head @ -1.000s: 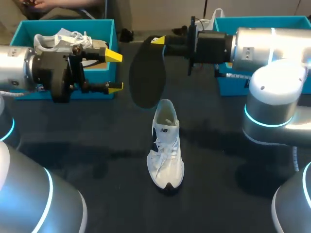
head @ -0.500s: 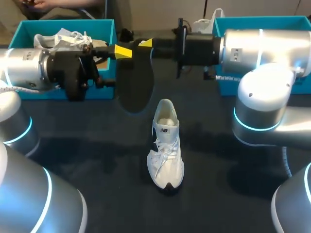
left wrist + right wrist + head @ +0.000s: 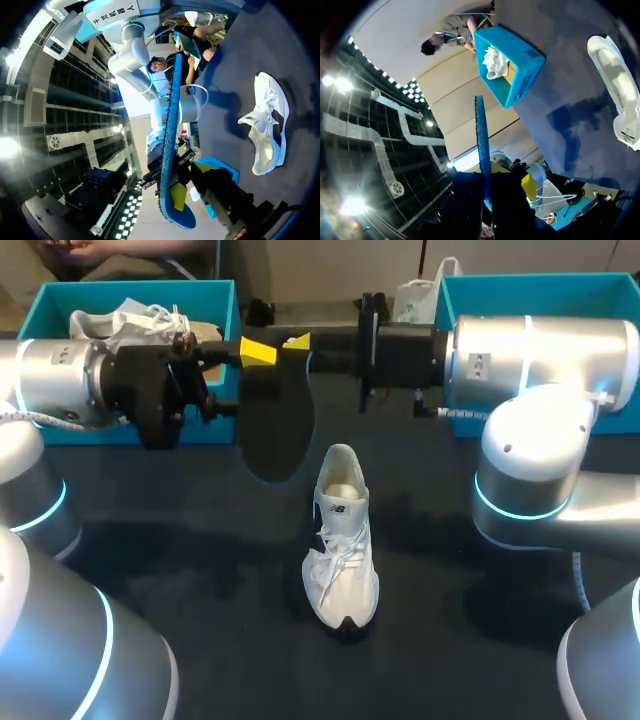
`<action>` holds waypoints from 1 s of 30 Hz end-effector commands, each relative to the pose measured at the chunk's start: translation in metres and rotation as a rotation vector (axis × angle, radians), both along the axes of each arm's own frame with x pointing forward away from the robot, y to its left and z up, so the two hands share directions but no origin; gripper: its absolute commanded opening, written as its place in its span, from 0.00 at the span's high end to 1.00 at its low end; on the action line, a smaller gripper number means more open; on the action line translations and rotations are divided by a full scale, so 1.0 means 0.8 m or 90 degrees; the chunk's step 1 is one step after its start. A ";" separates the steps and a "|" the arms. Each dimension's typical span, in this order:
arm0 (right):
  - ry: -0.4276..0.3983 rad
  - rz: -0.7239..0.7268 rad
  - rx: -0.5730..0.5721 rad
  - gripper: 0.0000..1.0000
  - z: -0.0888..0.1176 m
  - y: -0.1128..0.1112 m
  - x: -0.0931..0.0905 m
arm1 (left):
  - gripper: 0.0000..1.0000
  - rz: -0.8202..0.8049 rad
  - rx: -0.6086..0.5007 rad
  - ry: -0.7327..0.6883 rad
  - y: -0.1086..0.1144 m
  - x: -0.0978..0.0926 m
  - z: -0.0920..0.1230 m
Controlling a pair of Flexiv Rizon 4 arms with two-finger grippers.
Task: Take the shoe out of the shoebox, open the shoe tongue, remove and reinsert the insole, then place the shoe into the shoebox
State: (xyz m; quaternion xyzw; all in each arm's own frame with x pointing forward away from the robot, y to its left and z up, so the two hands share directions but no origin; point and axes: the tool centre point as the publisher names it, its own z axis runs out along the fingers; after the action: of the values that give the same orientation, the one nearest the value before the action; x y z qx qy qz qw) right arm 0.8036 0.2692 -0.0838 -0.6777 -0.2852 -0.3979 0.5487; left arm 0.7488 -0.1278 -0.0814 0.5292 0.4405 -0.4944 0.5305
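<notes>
The right gripper (image 3: 300, 341) clamps the dark flat insole (image 3: 275, 420), hanging lengthwise near the heel of the white sneaker (image 3: 342, 545) on the black table (image 3: 480, 540), the left gripper (image 3: 258, 350) alongside, grip unclear.

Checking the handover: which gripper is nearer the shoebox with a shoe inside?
Left. The left gripper is right beside the shoebox, at the top of the insole; the right gripper holds the insole from the far side, farther away.
</notes>
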 end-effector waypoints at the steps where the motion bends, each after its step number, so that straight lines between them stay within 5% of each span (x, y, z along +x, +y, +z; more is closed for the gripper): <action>1: 0.002 0.005 -0.003 1.00 0.003 -0.002 0.001 | 0.58 0.003 -0.003 0.000 0.000 -0.003 -0.004; 6: 0.001 0.012 0.001 1.00 0.002 0.003 0.000 | 0.89 0.006 -0.008 0.000 -0.005 -0.003 -0.006; 10: 0.002 0.013 0.005 1.00 0.003 0.007 -0.003 | 1.00 0.009 -0.011 0.003 -0.010 0.000 -0.007; 17: 0.006 -0.003 -0.003 1.00 0.002 0.004 -0.010 | 1.00 -0.002 -0.015 0.006 -0.011 -0.004 -0.008; 18: 0.006 -0.005 -0.005 0.84 0.002 0.003 -0.012 | 1.00 -0.003 -0.015 0.006 -0.011 -0.005 -0.008; 19: 0.006 -0.006 -0.008 0.55 0.001 0.002 -0.013 | 1.00 -0.009 -0.017 0.014 -0.008 -0.006 -0.007; 20: 0.000 -0.005 -0.013 0.00 0.001 0.001 -0.014 | 1.00 -0.010 -0.017 0.014 -0.007 -0.007 -0.006; 30: -0.157 -0.007 -0.062 0.00 0.012 -0.032 -0.020 | 1.00 -0.022 -0.013 0.037 0.021 -0.018 0.000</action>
State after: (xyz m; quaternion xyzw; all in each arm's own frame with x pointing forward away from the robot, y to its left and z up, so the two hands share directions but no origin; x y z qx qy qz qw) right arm 0.7935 0.2583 -0.0770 -0.6539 -0.3546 -0.4638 0.4811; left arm 0.7375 -0.1206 -0.0834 0.5146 0.4407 -0.5242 0.5159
